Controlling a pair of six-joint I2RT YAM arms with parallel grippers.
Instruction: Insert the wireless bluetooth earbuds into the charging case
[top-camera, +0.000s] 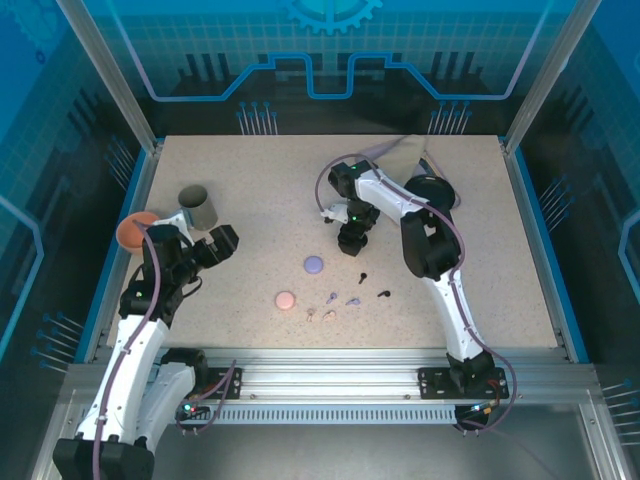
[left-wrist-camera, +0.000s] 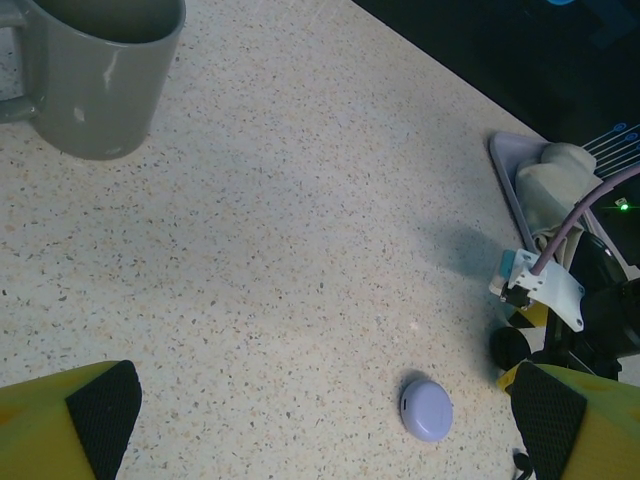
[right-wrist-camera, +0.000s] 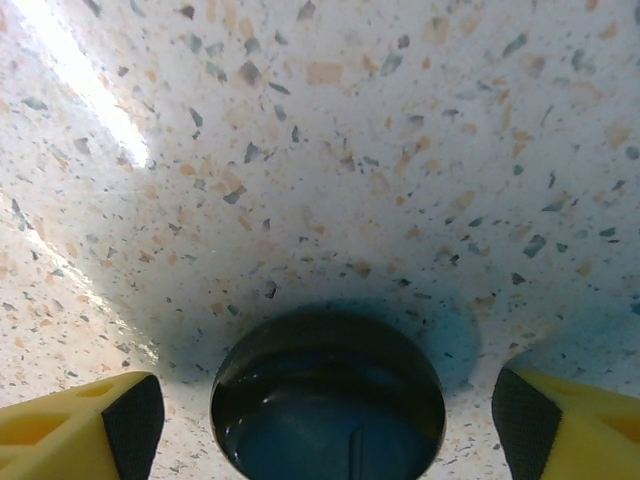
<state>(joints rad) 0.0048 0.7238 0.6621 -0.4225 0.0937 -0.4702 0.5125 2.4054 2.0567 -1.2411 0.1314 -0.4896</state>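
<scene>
Nearest the arm bases, six earbuds (top-camera: 352, 299) lie loose on the table (top-camera: 250, 180), just beside a pink case (top-camera: 285, 299). Behind them sits a lavender case (top-camera: 314, 264). Farther back, the right gripper (top-camera: 351, 240) straddles a black case (right-wrist-camera: 328, 395), its jaws apart and gripping nothing. The left gripper (top-camera: 218, 243) hangs wide open and empty near a grey mug (top-camera: 197, 207).

Your left gripper (left-wrist-camera: 325, 415) hangs over the speckled table (left-wrist-camera: 300, 200), jaws spread wide, with yellow fingers (left-wrist-camera: 40, 435) and black pads sitting in both bottom corners. A lavender round case (left-wrist-camera: 427, 410) lies shut on the table, near the pad at lower right. Top left, you've got a grey mug (left-wrist-camera: 95, 70), upright. Over on the right, the right arm (left-wrist-camera: 600, 310) reaches down with a dark round thing (left-wrist-camera: 512, 346) at its foot. Behind it, a pale tray (left-wrist-camera: 520, 165) holds a crumpled cloth (left-wrist-camera: 560, 185).
</scene>
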